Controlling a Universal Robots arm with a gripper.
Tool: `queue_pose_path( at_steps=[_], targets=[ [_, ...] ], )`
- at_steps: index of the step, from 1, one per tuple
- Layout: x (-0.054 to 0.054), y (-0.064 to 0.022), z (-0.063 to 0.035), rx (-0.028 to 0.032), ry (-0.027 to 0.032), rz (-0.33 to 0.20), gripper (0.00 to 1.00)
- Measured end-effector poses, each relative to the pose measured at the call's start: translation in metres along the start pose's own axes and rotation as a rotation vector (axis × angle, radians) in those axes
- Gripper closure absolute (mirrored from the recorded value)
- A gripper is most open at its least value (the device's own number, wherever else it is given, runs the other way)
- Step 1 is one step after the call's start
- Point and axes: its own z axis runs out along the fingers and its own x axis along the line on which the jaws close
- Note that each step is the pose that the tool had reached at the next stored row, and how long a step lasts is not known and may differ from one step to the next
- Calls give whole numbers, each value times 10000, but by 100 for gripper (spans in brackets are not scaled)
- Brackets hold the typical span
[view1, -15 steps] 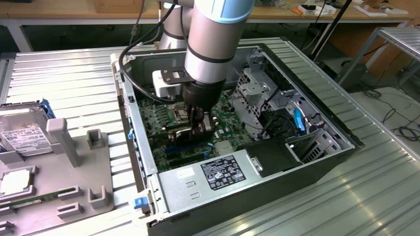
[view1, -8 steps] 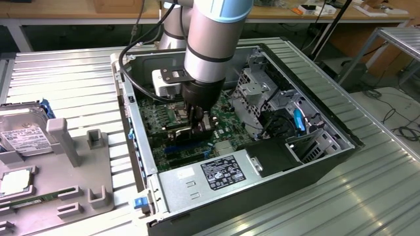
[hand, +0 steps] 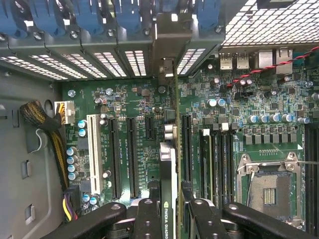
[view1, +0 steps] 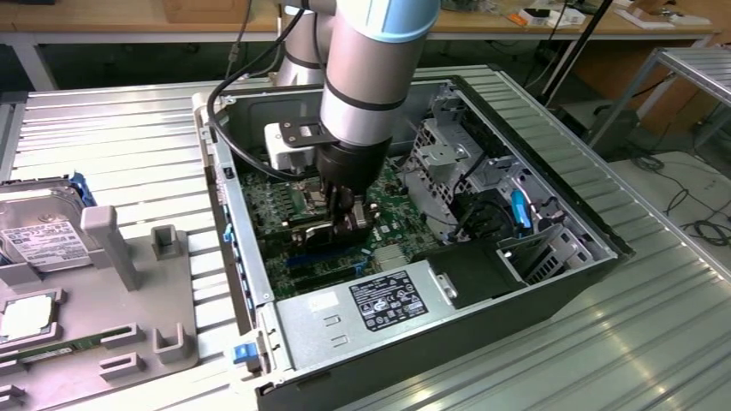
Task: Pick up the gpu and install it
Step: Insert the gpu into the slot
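The gpu (hand: 169, 149) stands on edge over the green motherboard (hand: 124, 99) inside the open computer case (view1: 549, 197). Its thin board edge runs between two long black expansion slots, and its silver end bracket (hand: 167, 30) meets the slotted rear wall of the case. My gripper (hand: 172, 211) is shut on the gpu, one black finger (hand: 148, 219) against each face, with a green logo label between them. In the exterior view my gripper (view1: 346, 224) reaches straight down into the case, the gpu (view1: 331, 233) dark below it. Whether the card's lower edge sits in a slot I cannot tell.
A silver hard drive (view1: 40, 231) and grey holders (view1: 109, 248) lie at the exterior view's left, outside the case. Inside are the power supply (view1: 383, 301), a drive cage (view1: 446, 158), a braided cable bundle (hand: 45, 129), blue slot latches (hand: 75, 15) and the bare processor socket (hand: 269, 191).
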Motion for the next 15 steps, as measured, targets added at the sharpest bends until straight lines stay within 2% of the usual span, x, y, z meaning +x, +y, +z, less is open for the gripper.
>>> queue_pose_path(
  at_steps=[7, 12, 15],
  targets=[
    [1, 0, 1, 1, -1, 1, 73],
    [2, -1, 12, 2, 21, 1, 73],
    [4, -1, 40, 0, 67, 2, 73]
  ],
)
